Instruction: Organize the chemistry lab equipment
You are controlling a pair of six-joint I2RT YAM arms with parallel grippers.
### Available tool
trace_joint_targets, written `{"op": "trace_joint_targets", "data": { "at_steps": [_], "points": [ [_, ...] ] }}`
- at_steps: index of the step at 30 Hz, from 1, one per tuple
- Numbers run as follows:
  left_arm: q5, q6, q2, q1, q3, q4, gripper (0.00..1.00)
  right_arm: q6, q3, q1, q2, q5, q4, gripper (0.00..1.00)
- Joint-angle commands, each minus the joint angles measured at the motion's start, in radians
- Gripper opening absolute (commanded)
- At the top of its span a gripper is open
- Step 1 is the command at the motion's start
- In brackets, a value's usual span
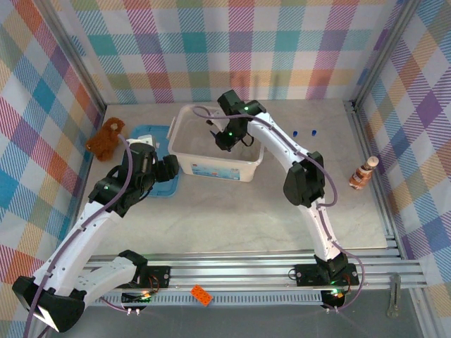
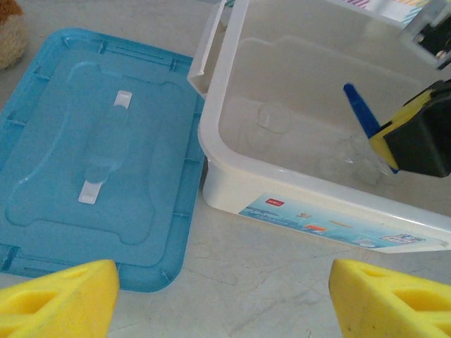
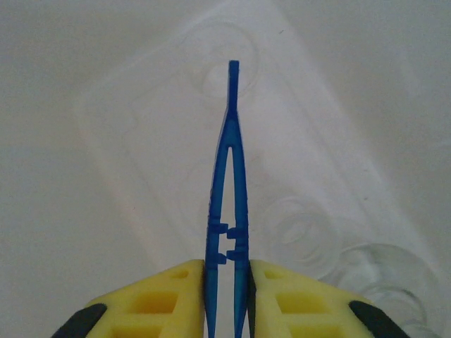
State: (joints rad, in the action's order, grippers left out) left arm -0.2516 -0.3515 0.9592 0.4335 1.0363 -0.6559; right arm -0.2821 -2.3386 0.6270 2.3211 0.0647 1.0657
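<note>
My right gripper (image 3: 227, 267) is shut on the slim blue tweezers (image 3: 229, 176), whose joined end points away from the fingers. It hangs inside the white bin (image 1: 243, 165), above the bin floor. Clear petri dishes (image 3: 301, 234) lie on that floor to the right of the tweezers. In the left wrist view the tweezers (image 2: 361, 109) stick out of the right gripper (image 2: 412, 137) over the bin (image 2: 282, 186). My left gripper (image 2: 224, 303) is open above bare table in front of the bin, with nothing between its fingers. Two test tubes with blue caps (image 1: 304, 132) lie on the table right of the bin.
A blue lid (image 2: 99, 162) lies flat left of the bin. A brown plush toy (image 1: 106, 139) sits at the far left, and a striped bottle-like figure (image 1: 363, 172) stands at the right edge. An orange brick (image 1: 201, 294) rests on the front rail.
</note>
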Motion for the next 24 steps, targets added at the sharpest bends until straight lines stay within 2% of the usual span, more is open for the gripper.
{"op": "trace_joint_targets", "data": {
  "at_steps": [1, 9, 24],
  "points": [
    [0.012, 0.008, -0.013, -0.019, -0.004, -0.018, 0.78, -0.056, -0.010, 0.000, 0.007, 0.096, 0.046, 0.24],
    [0.018, 0.005, -0.005, -0.022, -0.007, -0.010, 0.78, -0.077, -0.005, 0.003, 0.048, 0.151, 0.063, 0.25],
    [0.018, 0.005, 0.010, -0.024, -0.014, -0.001, 0.78, -0.089, -0.011, 0.020, 0.116, 0.141, 0.063, 0.25]
  ]
}}
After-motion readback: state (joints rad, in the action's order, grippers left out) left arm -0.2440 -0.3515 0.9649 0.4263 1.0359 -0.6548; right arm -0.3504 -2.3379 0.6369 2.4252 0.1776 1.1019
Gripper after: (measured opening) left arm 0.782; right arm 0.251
